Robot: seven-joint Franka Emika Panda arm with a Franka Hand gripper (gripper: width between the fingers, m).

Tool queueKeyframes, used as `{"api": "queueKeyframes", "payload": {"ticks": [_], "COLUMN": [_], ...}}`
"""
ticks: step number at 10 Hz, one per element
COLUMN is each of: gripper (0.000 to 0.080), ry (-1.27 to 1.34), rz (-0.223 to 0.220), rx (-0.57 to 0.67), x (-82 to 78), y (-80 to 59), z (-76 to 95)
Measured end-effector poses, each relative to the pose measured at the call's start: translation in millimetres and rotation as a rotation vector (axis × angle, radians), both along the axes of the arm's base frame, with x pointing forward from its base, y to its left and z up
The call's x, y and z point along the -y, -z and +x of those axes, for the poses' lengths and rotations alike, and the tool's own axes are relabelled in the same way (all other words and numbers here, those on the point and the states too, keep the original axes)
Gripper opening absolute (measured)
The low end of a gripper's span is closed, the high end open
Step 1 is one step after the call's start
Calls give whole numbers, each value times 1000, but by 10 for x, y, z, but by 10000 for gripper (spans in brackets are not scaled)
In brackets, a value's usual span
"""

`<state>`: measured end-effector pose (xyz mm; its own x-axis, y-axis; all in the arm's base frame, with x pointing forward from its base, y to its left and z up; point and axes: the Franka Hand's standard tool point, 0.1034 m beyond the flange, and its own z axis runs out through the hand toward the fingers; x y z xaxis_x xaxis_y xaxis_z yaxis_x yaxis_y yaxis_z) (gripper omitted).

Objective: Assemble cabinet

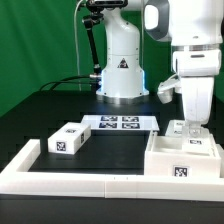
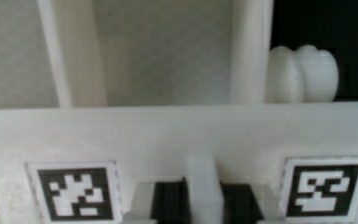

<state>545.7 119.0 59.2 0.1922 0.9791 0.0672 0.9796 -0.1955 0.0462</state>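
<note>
The cabinet (image 1: 184, 160) is a large white box at the exterior view's right, with a square marker on its front face. My gripper (image 1: 190, 128) is holding a separate white part in the right side of its open top. In the wrist view the held white part fills the lower half, with two markers on the near face. My gripper (image 2: 202, 200) has its two dark fingers (image 2: 165, 202) pressed against either side of a thin white rib of the held part. A small white drawer block (image 1: 67, 140) with markers lies on the table at the exterior view's left, apart from the gripper.
The marker board (image 1: 120, 123) lies flat on the black table in front of the robot base (image 1: 122, 70). A low white border frame (image 1: 60, 178) runs along the front and left edges. Green backdrop behind.
</note>
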Motion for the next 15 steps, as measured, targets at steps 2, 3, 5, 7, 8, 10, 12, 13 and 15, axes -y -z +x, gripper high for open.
{"api": "queueKeyframes", "payload": {"ticks": [2, 3, 5, 7, 8, 10, 12, 13, 15], "gripper": [68, 68, 68, 68, 68, 68, 303, 303, 622], "ry": [2, 7, 4, -5, -6, -8, -8, -7, 12], "rz": [-2, -4, -3, -7, -7, -8, -7, -9, -16], "rx": [-5, -11, -10, -30, -32, -31, -28, -24, -15], "x": [7, 30, 77, 86, 83, 87, 127, 144, 157], "y": [2, -1, -3, 16, 13, 9, 7, -19, -156], "z": [45, 159, 386, 428, 428, 427, 441, 452, 395]}}
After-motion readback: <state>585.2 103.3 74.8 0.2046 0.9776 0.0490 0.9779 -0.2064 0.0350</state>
